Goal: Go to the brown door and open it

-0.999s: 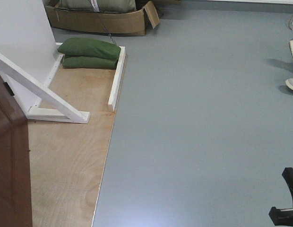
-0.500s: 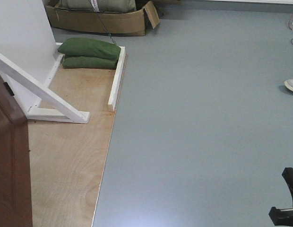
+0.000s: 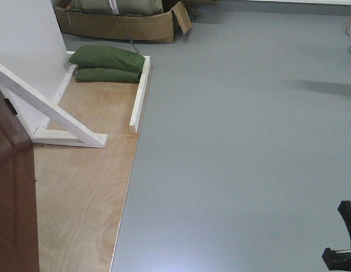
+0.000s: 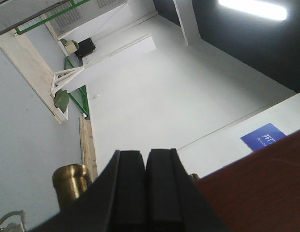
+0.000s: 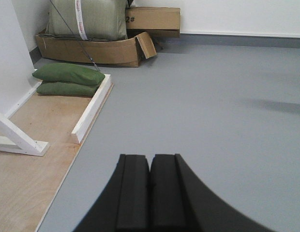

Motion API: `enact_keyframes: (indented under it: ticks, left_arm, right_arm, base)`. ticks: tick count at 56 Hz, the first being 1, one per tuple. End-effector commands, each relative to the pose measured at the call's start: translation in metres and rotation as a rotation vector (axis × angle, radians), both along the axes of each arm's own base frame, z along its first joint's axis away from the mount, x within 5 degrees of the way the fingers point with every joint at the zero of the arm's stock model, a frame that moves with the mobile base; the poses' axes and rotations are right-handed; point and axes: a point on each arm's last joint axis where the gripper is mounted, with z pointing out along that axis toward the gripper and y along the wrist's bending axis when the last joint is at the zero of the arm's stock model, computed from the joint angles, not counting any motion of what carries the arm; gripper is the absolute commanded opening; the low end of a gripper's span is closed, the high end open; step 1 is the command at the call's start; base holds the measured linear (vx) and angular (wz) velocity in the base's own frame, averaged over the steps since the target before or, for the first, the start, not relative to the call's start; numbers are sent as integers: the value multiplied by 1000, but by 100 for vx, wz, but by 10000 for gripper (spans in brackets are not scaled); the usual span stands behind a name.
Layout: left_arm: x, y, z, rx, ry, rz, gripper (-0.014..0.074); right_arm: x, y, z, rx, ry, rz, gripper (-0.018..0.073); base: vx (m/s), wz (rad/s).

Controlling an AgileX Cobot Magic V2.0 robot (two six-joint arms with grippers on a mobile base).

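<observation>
The brown door (image 3: 14,192) stands at the left edge of the front view, its edge turned toward me. It also fills the lower right of the left wrist view (image 4: 266,193). My left gripper (image 4: 146,159) is shut and empty, raised beside the door, with a brass door handle (image 4: 70,181) just to its left. My right gripper (image 5: 150,162) is shut and empty, pointing over the grey floor. Part of the right arm (image 3: 342,249) shows at the lower right of the front view.
A white wall panel (image 3: 22,51) with a white diagonal brace (image 3: 51,110) stands on a plywood base (image 3: 79,187). Green sandbags (image 3: 107,63) lie on the base at the back. A cardboard box (image 3: 124,25) sits behind them. Grey floor (image 3: 238,141) spreads to the right.
A person's shoes at the right edge of the front view have moved out of sight, leaving only a shadow. The door and both grippers have not moved.
</observation>
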Motion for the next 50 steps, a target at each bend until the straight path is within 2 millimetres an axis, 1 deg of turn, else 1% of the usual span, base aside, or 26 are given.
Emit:
enact_keyframes:
  ticks: [1, 9, 17, 28, 40, 50]
  left_arm:
    - [11, -3, 11, 70, 17, -73, -6]
    - [13, -4, 11, 72, 17, -103, -6]
    - [19, -8, 11, 66, -7, -184, -6]
    - [27, -14, 11, 78, 4, -295, -6]
    - [28, -16, 12, 86, 5, -335, -6]
    - [33, -21, 12, 95, 16, -403, -6]
  right_arm:
    - [2, 0, 6, -6, -79, -2, 0]
    - [2, 0, 6, -6, -79, -2, 0]
    - [2, 0, 6, -6, -79, -2, 0]
    - [2, 0, 6, -6, -79, -2, 0]
    - [2, 0, 6, -6, -83, -2, 0]
    - [2, 0, 6, -6, -82, -2, 0]
  base:
    - [0, 0]
    - [0, 0]
    - [0, 0]
    - [0, 0]
    - [0, 0]
    - [0, 0]
